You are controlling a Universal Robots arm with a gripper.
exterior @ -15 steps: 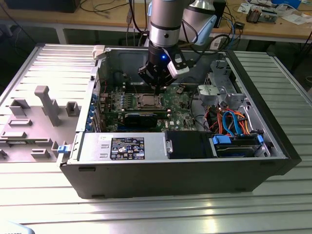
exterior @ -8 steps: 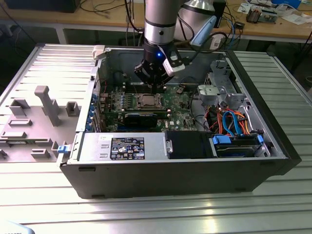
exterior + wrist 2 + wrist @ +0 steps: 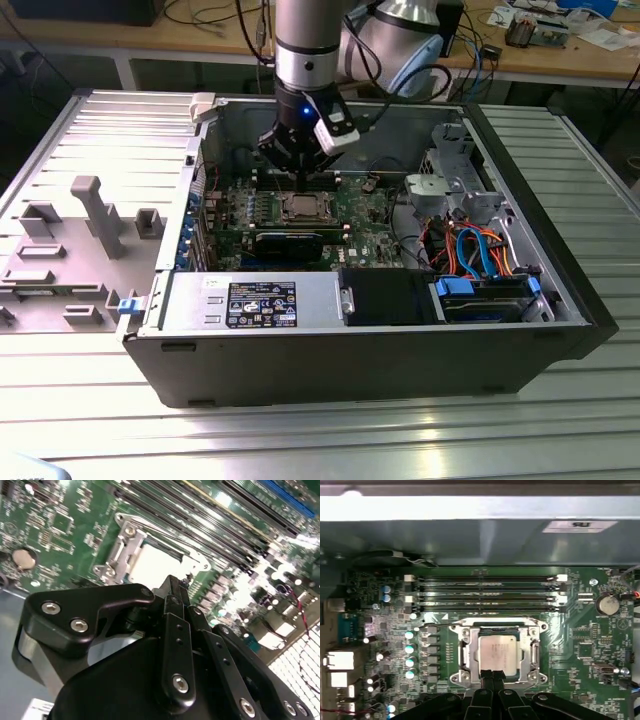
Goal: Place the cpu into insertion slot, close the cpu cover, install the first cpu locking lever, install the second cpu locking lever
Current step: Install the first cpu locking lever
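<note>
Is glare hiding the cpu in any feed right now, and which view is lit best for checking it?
Second wrist view: glare bleaches the cpu white and floods the circuit board past it. First wrist view: the best lit, with even light and the cpu surface plain to see, the gripper over one edge. Exterior view: the computer case is shaded inside, with bright reflections on the table.

Wrist views close above cpu point(image 3: 496, 652)
</note>
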